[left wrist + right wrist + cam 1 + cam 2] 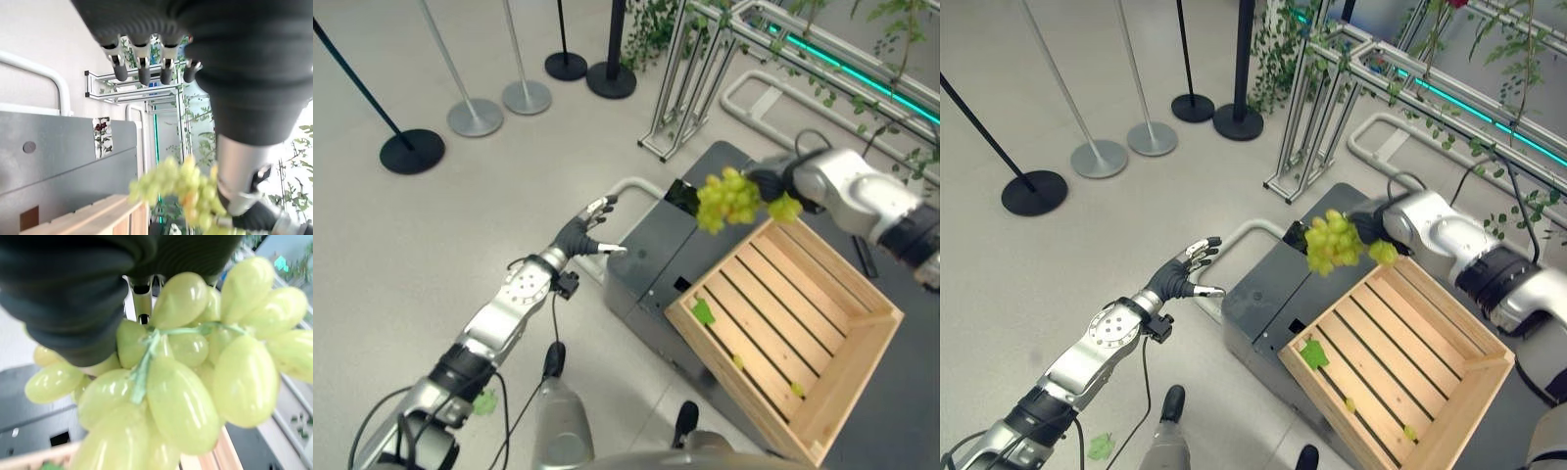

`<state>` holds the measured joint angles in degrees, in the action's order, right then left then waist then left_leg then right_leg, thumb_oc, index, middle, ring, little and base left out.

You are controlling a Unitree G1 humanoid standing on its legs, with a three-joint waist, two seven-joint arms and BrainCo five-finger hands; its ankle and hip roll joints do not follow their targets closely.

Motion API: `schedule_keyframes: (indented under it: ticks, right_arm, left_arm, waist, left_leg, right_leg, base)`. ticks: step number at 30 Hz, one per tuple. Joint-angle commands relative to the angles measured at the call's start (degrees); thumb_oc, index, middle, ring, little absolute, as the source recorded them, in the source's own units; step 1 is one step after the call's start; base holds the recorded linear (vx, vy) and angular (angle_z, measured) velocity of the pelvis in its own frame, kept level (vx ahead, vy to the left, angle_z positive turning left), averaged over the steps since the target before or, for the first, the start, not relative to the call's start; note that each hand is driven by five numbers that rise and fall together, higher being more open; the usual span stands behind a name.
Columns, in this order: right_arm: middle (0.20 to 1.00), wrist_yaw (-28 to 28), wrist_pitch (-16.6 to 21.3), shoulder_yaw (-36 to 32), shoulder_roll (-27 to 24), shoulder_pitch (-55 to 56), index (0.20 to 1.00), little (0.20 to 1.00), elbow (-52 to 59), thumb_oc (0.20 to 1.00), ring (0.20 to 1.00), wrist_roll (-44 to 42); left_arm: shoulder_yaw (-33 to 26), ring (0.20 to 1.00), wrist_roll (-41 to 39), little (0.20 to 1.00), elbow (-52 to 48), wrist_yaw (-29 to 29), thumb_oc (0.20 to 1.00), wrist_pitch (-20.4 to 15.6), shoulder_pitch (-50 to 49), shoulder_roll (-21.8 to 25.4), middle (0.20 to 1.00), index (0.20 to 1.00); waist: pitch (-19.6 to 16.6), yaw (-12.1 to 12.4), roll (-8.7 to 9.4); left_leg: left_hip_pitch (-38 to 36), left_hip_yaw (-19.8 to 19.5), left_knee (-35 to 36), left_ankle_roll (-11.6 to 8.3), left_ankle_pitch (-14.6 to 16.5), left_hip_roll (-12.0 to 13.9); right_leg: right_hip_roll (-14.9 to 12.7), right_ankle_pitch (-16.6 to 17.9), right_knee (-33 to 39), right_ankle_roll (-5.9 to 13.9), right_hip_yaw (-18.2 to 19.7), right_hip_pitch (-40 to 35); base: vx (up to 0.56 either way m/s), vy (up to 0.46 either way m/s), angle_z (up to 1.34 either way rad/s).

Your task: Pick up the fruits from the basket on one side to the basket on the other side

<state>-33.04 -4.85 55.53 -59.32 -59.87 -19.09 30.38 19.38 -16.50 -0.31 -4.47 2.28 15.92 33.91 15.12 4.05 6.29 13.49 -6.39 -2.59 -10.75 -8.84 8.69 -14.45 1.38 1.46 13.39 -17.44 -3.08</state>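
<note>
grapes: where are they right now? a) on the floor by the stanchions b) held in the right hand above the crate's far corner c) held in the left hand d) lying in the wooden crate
b: the grapes hang from the right hand, up in the air over the far corner of the crate, while the left hand is open and holds nothing.

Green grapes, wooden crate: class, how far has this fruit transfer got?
Nothing looks delivered yet: the wooden crate holds only loose leaves. In hand: the right hand holds the green grape bunch in the air at the crate's far corner. The left hand is open, holding nothing. Left: setting the grapes down.
</note>
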Motion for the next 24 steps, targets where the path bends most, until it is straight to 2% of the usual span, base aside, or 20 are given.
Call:
schedule_keyframes:
  ticks: [1,4,9,15,17,24]
  right_arm:
    - [0.200,-1.58,-0.20,-4.86,-2.50,0.01,0.200,0.200,2.49,0.200,0.200,2.46]
    - [0.200,-2.73,-0.86,-9.63,-3.52,5.71,0.200,0.200,5.48,0.200,0.200,0.32]
    - [0.200,-1.71,-1.63,-12.17,-3.10,7.56,0.200,0.200,6.80,0.200,0.200,-2.46]
    - [0.200,-1.90,-1.58,-8.18,-0.44,0.56,0.200,0.200,7.24,0.200,0.200,-1.22]
    - [0.200,-1.06,-1.39,-7.45,2.29,-1.18,0.200,0.200,7.11,0.200,0.200,-1.95]
    - [0.200,1.72,-1.31,-7.32,6.00,-3.92,0.200,0.200,6.72,0.200,0.200,-2.22]
  left_arm:
    - [-3.96,1.000,1.69,1.000,-3.78,-0.28,1.000,-1.03,-1.86,0.88,1.000,1.000]
    - [-7.19,1.000,2.89,1.000,-4.31,0.44,1.000,-1.20,-3.61,-0.41,1.000,1.000]
    - [-6.63,1.000,4.43,1.000,-3.28,0.65,1.000,-1.18,-1.92,-1.06,1.000,1.000]
    - [0.19,1.000,6.41,1.000,0.45,-1.43,1.000,0.12,5.75,-0.65,1.000,1.000]
    - [2.29,1.000,6.06,1.000,2.61,-0.85,1.000,-0.01,8.07,-2.53,1.000,1.000]
    - [7.41,1.000,7.07,1.000,8.98,-0.03,1.000,-0.61,12.07,-6.27,1.000,1.000]
  waist:
    - [-4.26,1.00,3.20]
    - [-5.07,1.33,3.29]
    - [-5.73,1.51,3.44]
    - [-6.81,0.87,3.20]
    - [-7.25,0.48,3.13]
    - [-7.75,-0.43,2.79]
  left_leg:
    - [0.28,0.56,-5.83,0.57,10.80,-1.62]
    - [0.36,0.37,-6.00,0.62,11.00,-1.91]
    - [0.49,0.27,-6.34,0.62,11.06,-1.94]
    - [-0.08,0.74,-6.31,0.41,11.15,-1.67]
    - [-0.30,0.90,-6.18,0.33,11.05,-1.52]
    - [-0.53,1.02,-6.08,0.25,10.98,-1.28]
  right_leg:
    - [0.65,-11.58,-9.03,-2.98,-0.49,3.29]
    - [0.54,-11.77,-8.78,-3.03,-1.04,2.56]
    - [0.55,-11.92,-8.82,-3.15,-1.16,2.30]
    - [0.91,-12.04,-8.40,-3.19,-1.14,1.61]
    - [1.10,-12.08,-8.08,-3.26,-1.00,1.47]
    - [1.30,-12.08,-7.70,-3.42,-0.53,1.27]
  base:
    - [0.03,-0.006,0.05]
    - [0.02,-0.010,0.02]
    - [0.00,0.000,0.00]
    - [0.01,-0.002,0.02]
    - [0.00,0.000,0.00]
    - [0.00,0.000,0.00]
